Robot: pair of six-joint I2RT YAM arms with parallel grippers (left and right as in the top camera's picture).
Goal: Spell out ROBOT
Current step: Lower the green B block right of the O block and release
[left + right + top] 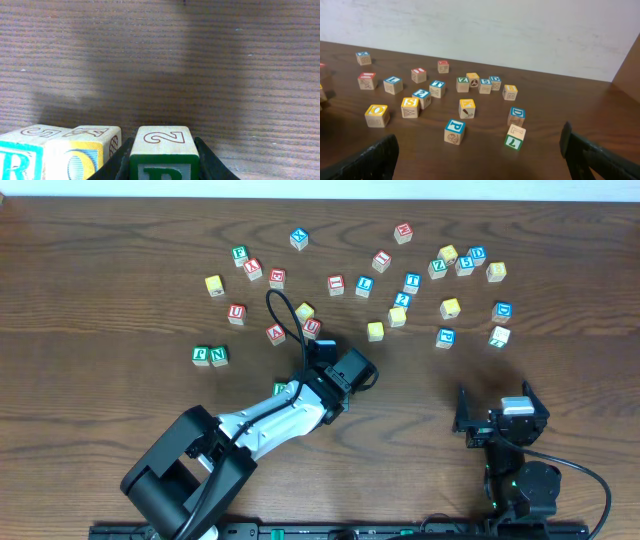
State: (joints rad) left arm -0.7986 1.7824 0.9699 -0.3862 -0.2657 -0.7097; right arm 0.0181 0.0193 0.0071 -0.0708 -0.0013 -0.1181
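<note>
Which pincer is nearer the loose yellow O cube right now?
Left. In the overhead view the left pincer, shut on the green B cube, is just down-left of the loose yellow O cube; the open right pincer sits much farther away, down-right of it.

left arm (pixel 268 420): stretched forward | left tool (pixel 164 162): gripping | right tool (pixel 480 162): wide open

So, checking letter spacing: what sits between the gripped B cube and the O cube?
Left wrist view: only one finger of the left gripper fills the narrow gap between B cube and O cube.
</note>
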